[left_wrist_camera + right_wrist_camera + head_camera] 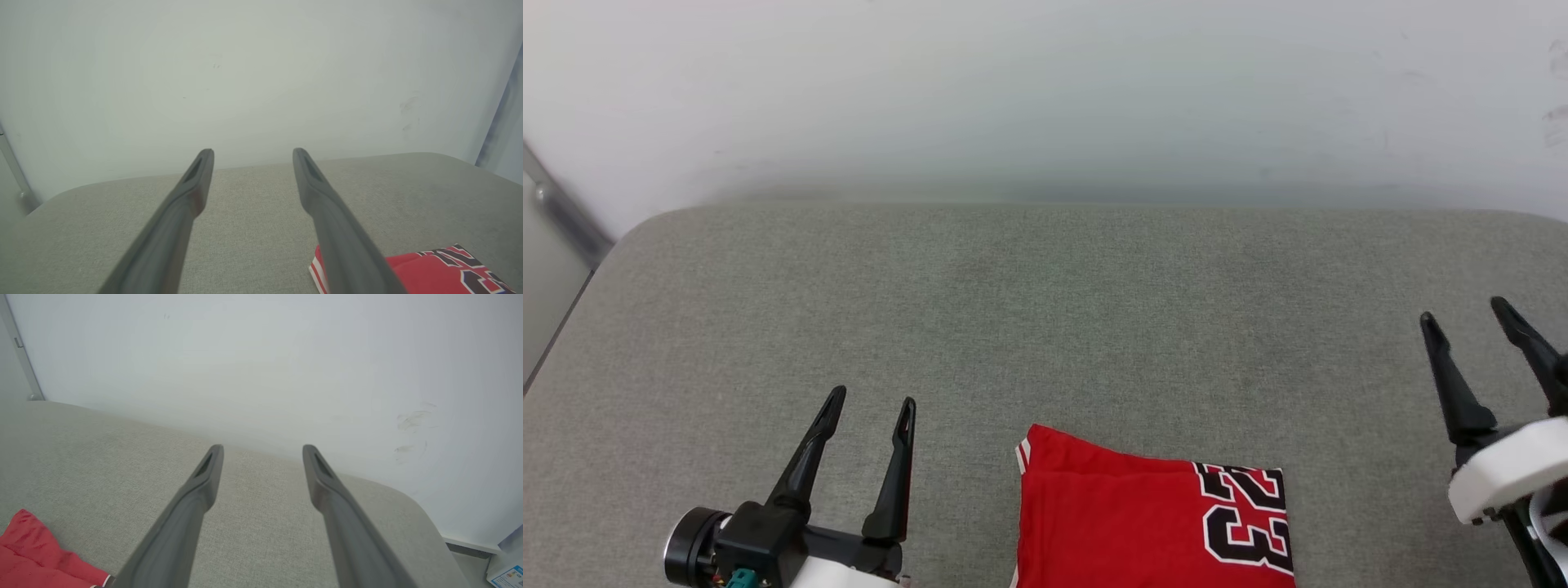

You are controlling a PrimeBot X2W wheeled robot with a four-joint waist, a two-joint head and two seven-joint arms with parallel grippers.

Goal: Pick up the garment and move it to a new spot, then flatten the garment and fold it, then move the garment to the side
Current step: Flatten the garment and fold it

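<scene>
Garment [1127, 523] lies folded into a flat red rectangle at the near edge of the grey fabric-covered bench [1045, 327], a little right of centre in the head view and cut off by the bottom of that view. Black, white-outlined "23" numerals show on its right part (turned sideways from the robot's side), and a strip of red-and-white trim runs along its left edge.

Left tool [872, 398] hovers at the lower left, near the garment's left edge but not touching it; its two dark fingers stand well apart with nothing between them. In the left wrist view the red cloth lies low and to the right of the spread fingers.

Right tool [1463, 309] sits at the far right, well apart from the garment, its fingers likewise spread wide and empty. In the right wrist view a corner of the red cloth shows at the lower left.

A pale wall [1045, 98] rises behind the bench.
</scene>
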